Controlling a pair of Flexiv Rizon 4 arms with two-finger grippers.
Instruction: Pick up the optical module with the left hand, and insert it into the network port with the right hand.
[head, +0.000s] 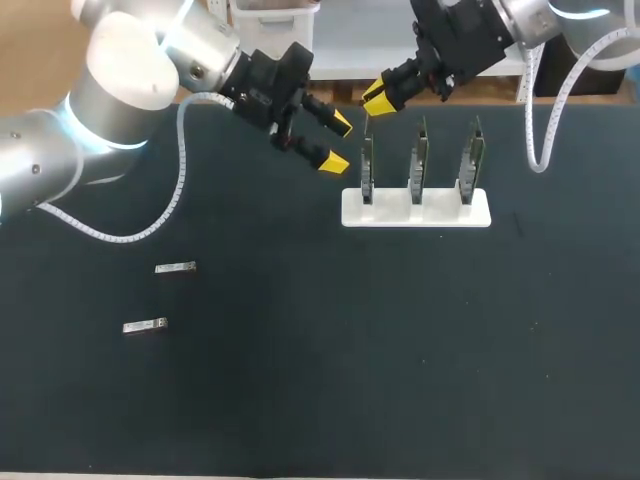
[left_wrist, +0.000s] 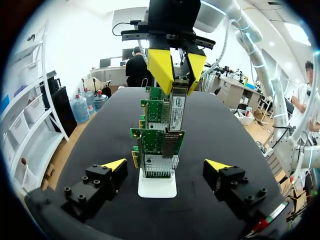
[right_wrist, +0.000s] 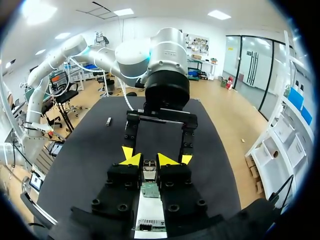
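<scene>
Two steps look done, pickup and handover; insertion remains. The optical module (left_wrist: 176, 112), a slim silver cartridge with a printed label, hangs upright, pinched between the yellow tips of the right gripper (head: 380, 100), its lower end at the port mouth of the leftmost network card (head: 367, 168) on the white stand (head: 415, 212). The left gripper (head: 338, 142), at the card's 9 o'clock, stands wide open, holding nothing.

Matt dark table (head: 380, 380), shiny metal optical module (left_wrist: 177, 114)
</scene>
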